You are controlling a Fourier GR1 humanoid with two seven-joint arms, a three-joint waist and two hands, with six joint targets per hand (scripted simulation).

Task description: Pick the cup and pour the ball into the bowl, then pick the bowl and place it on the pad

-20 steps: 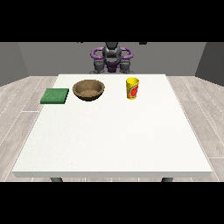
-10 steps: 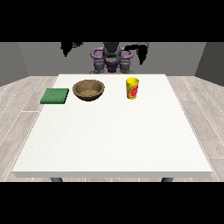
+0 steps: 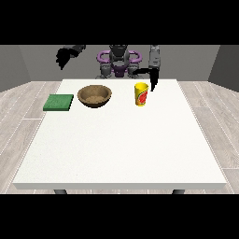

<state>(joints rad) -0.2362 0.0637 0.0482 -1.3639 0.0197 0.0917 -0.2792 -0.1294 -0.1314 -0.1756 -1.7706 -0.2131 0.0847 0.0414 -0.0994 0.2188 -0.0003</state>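
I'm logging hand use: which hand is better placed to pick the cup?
Left: the hand at the view's right hangs just beside the cup; the other hand is raised far beyond the bowl.

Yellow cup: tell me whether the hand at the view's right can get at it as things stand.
Probably yes. The hand at the view's right hangs just beside the yellow cup, with nothing between them; the bowl stands apart on the cup's other side.
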